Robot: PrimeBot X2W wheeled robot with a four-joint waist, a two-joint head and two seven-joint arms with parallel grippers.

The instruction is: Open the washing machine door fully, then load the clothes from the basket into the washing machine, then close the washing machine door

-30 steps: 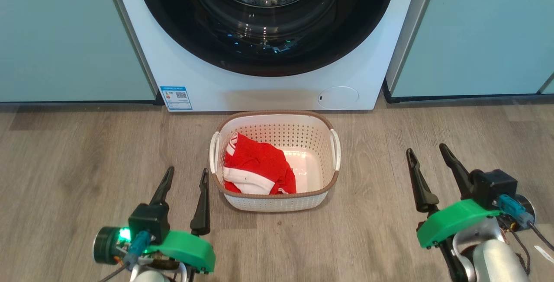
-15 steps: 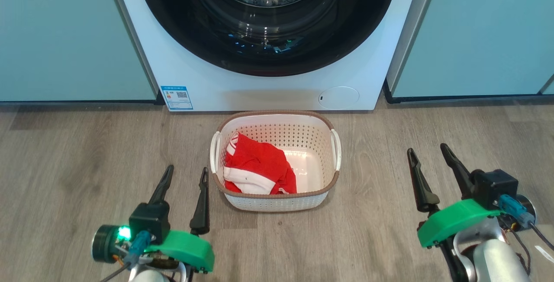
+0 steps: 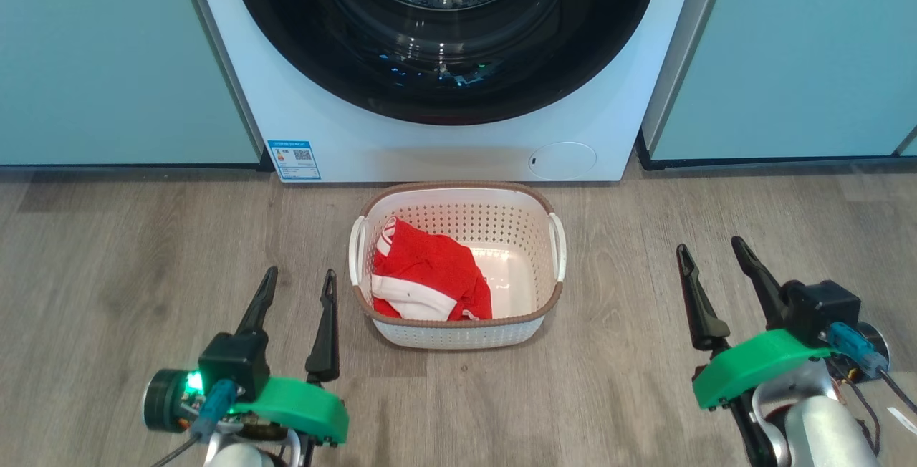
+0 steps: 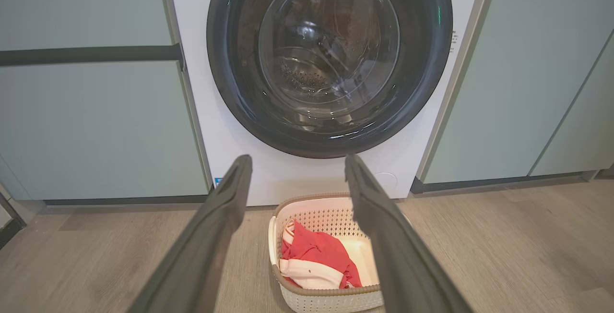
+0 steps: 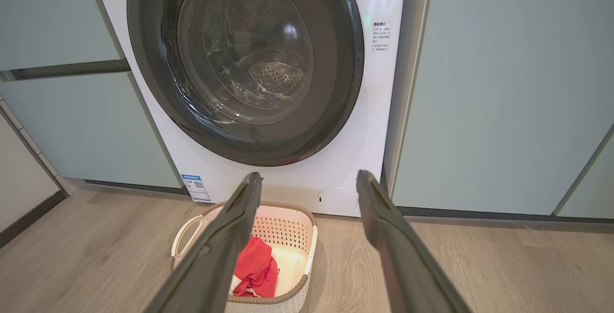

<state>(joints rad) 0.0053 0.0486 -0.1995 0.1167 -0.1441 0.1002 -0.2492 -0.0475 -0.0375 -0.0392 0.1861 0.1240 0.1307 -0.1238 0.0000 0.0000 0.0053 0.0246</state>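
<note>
The white washing machine (image 3: pixel 344 130) stands straight ahead with its round black-rimmed door (image 3: pixel 444 44) flat against the front, also seen as the door (image 4: pixel 329 58) and the door (image 5: pixel 244 63). On the floor before it sits the white perforated basket (image 3: pixel 456 334) with the red and white clothes (image 3: pixel 426 273) in its left half. My left gripper (image 3: pixel 299 281) hangs open just left of the basket, empty. My right gripper (image 3: pixel 709 252) hangs open well to the basket's right, also empty. The basket (image 4: pixel 331 298) and clothes (image 4: pixel 316 260) show between my left fingers.
Pale teal cabinets (image 3: pixel 122 66) flank the machine on both sides, another cabinet (image 3: pixel 802 51) at right. Wood-look floor (image 3: pixel 129 252) spreads around the basket. A blue label sticker (image 3: pixel 294 160) and a round flap (image 3: pixel 564 160) sit low on the machine's front.
My left gripper has moved slightly forward and to the left. The whole head view has shifted a little. The basket, clothes and right gripper have stayed put.
</note>
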